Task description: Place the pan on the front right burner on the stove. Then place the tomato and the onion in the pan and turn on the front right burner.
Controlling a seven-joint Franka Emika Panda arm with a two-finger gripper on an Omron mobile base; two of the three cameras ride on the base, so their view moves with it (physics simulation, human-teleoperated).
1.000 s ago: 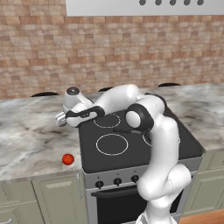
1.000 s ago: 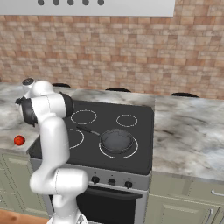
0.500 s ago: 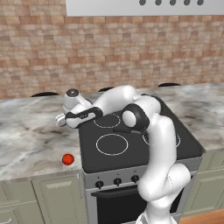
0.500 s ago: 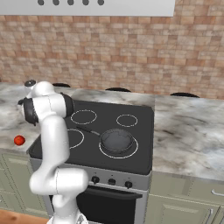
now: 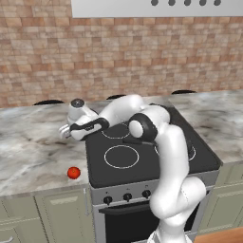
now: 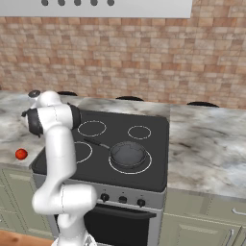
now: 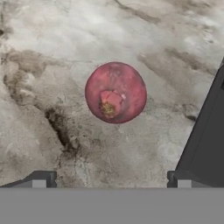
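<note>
Left base view shows the white arm (image 5: 156, 142) rising in front of the stove (image 5: 142, 161) and bending far over to the left. Its gripper (image 5: 64, 133) hangs low over the marble counter (image 5: 33, 142), just left of the black cooktop. The hand points down at the counter. In the hand view, the onion (image 7: 115, 92) lies on the counter right under the hand, in line with the gap between the two dark finger tips (image 7: 41, 178). The jaws stand wide apart and hold nothing. The tomato (image 5: 73, 172) sits near the front edge of the counter, left of the stove. In the right base view, the pan (image 6: 128, 153) sits on the front right burner (image 6: 130, 158), with its thin handle pointing left.
</note>
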